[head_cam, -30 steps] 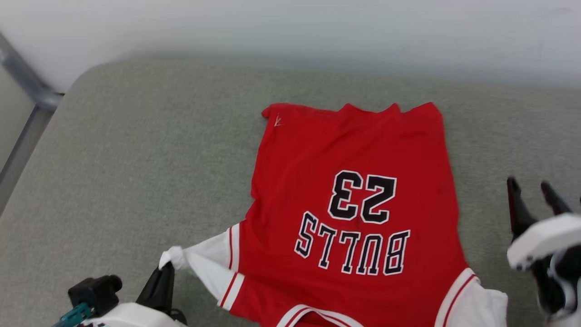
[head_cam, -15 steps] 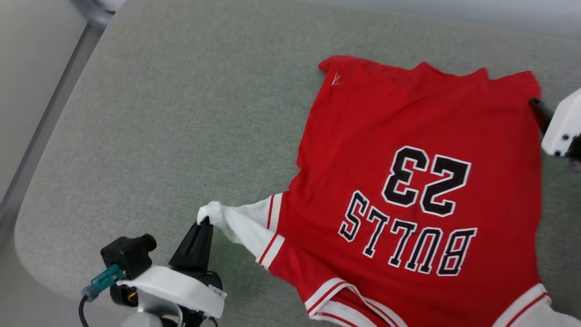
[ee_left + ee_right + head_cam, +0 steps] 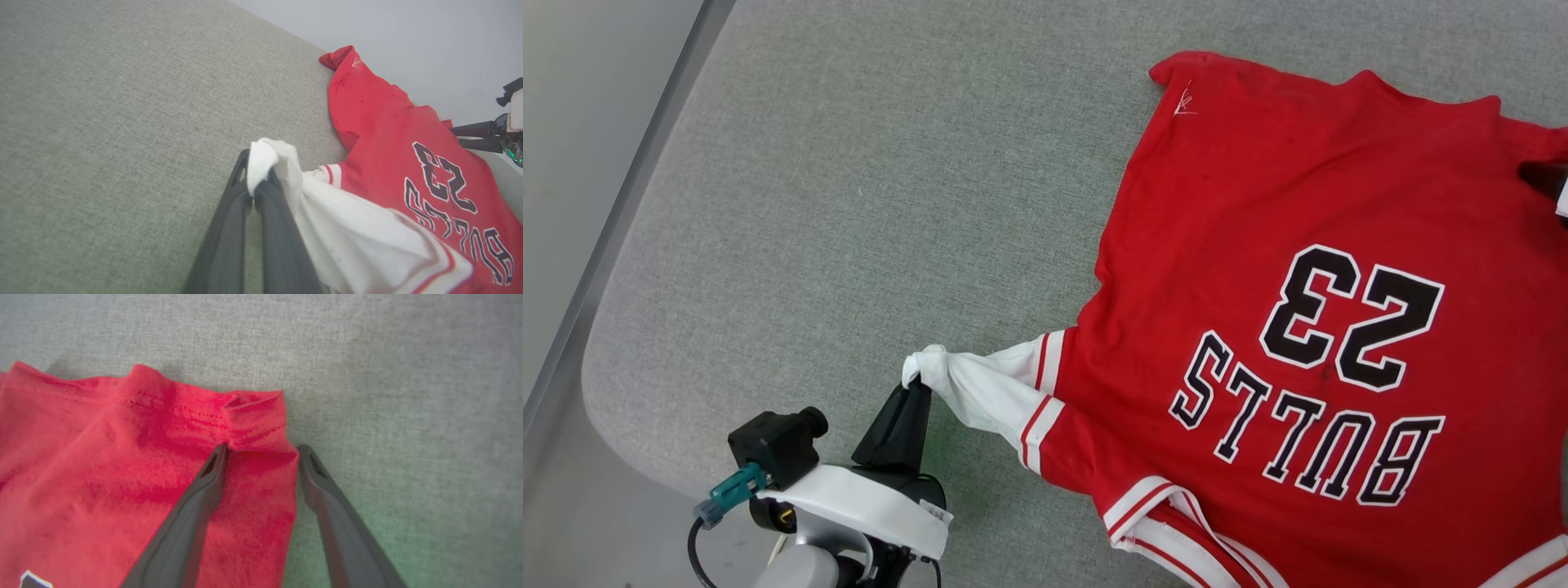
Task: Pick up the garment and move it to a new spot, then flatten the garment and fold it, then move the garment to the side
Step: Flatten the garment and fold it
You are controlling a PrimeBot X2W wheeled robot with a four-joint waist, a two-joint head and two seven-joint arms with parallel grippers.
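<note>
Garment (image 3: 1298,245) lies flat on the grey worktop (image 3: 849,204), judged soft and limp. My left jaws clench its white sleeve tip (image 3: 931,365); my right jaws, released, straddle a red hem corner (image 3: 261,416), likely the best hold.

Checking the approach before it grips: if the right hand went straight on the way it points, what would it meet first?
Likely the garment: its folded hem corner lies just ahead, inside the open right hand. Depth is unclear.

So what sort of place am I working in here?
Probably a bare indoor test room, not certain: the worktop is a grey-green fabric pad with a rounded corner, a plain pale wall stands behind it, and a red jersey lies spread on it.
</note>
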